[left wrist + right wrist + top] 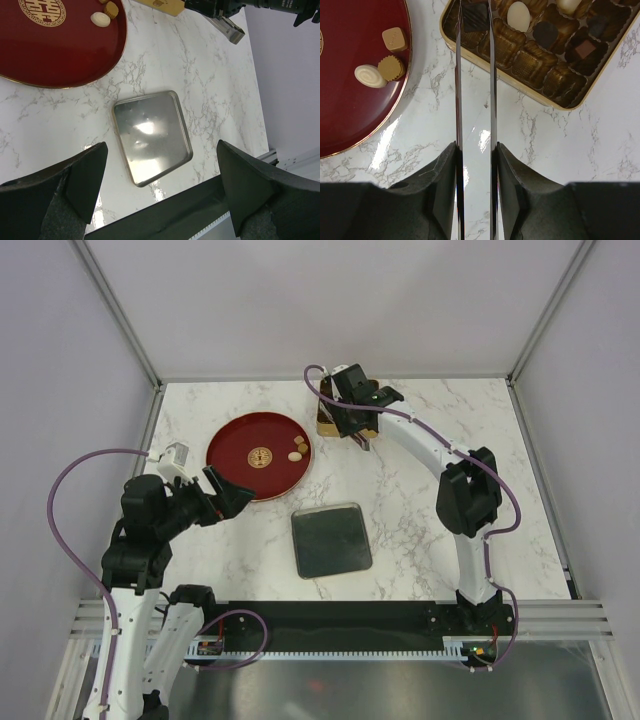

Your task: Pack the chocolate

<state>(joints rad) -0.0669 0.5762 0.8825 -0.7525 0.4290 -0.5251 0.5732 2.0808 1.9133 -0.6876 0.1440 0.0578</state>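
**Item: the chocolate.** Three loose pieces lie on the red dish (pixel 235 465), close to its rim on the side facing the gold tin (pixel 520 86):
- a cream swirled round (pixel 370 76);
- a fluted light-brown round (pixel 391 67), touching the cream one;
- a light-brown square (pixel 395 39), just apart from them.

A dark square piece (pixel 475 17) sits at a corner pocket of the tin. Other pockets hold further pieces.

**Handling, as judged.** The pieces look light, rigid, smooth-skinned and easily chipped or marked. Take each across two opposite sides, low down, with light pressure.

**Right end effector** (pixel 475 6). Its fingers are drawn to a narrow gap flanking the dark square piece. I cannot tell whether they bear on it.

**Layout.**
- The tin is at the far edge of the surface, mid-width.
- The dish lies toward the far-left corner.
- A metal lid (pixel 150 135) lies toward the near edge.

**Left end effector** (pixel 161 145). It hangs to the left of the lid, spread wide and empty.
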